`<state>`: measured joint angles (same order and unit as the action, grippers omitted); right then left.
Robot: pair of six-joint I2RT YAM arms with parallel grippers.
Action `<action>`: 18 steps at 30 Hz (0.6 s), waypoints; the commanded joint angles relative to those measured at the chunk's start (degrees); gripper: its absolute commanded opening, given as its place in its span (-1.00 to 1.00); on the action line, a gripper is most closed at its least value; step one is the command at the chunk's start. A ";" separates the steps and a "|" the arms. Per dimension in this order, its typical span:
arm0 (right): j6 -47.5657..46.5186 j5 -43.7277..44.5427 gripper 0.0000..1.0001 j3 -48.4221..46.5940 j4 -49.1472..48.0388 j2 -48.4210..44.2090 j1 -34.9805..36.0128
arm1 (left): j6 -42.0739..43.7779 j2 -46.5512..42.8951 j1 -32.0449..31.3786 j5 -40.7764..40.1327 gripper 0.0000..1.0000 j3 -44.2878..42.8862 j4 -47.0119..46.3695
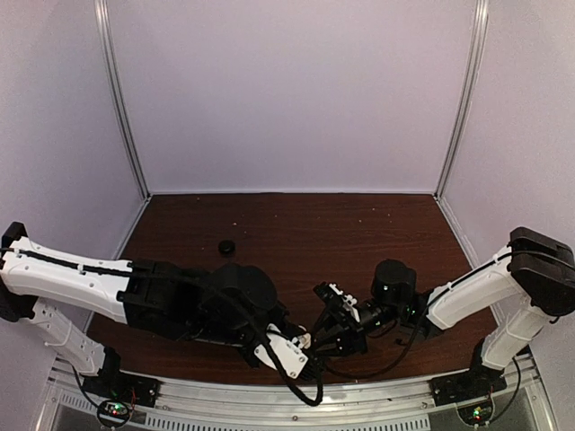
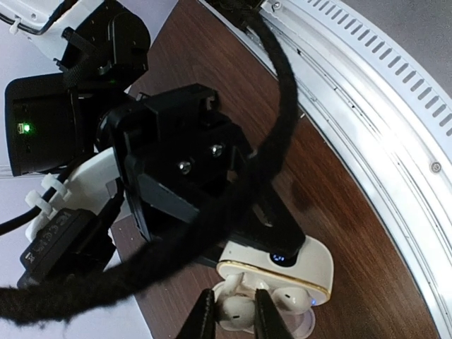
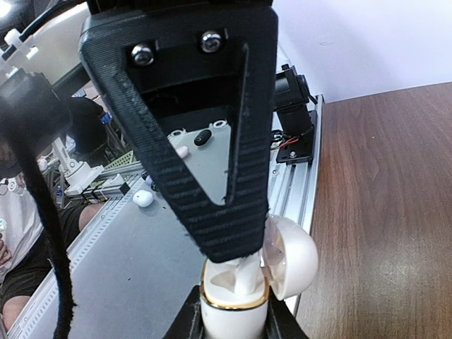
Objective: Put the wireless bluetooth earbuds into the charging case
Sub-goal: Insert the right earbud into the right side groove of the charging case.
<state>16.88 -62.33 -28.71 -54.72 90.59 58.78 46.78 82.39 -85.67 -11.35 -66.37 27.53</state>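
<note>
Left wrist view shows white lettering on a black tag [image 2: 44, 248] at the lower left, too small for us to read. We see the charging case [image 2: 314, 263] as a glossy white shell with a thin gold rim around its mouth and a small blue light [image 2: 277, 258] glowing just above that rim. The right wrist view shows its rounded lid [image 3: 295, 258] swung open to one side. The right fingers [image 3: 185, 321] are clamped on the case body from both sides, near the front edge of the dark wood tabletop [image 1: 359, 224], by the metal rail [image 2: 395, 141]. The left fingers [image 2: 201, 321] are pinched together on 1 white earbud [image 2: 236, 311] at the case's mouth, and a 2nd white earbud [image 2: 295, 298] lies just beside it in the case. Far back on the tabletop sits 1 small black round thing [image 1: 227, 246].
</note>
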 commanded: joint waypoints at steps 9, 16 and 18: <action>-1.41 0.99 -1.00 -2.66 -7.71 -2.45 1.42 | 0.85 2.72 -1.99 -3.52 -0.40 -3.26 0.37; -2.76 2.03 -1.00 -2.12 -6.91 -2.65 1.42 | 0.59 2.23 -2.18 -4.73 -0.24 -5.35 2.70; -2.97 2.37 -1.00 -1.92 -6.89 -2.69 1.37 | 0.71 1.92 -2.14 -5.21 -0.24 -5.86 3.42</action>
<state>15.14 -61.49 -28.80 -56.69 90.04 59.51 47.64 83.68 -87.50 -15.35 -70.17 30.28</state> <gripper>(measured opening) 0.230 0.381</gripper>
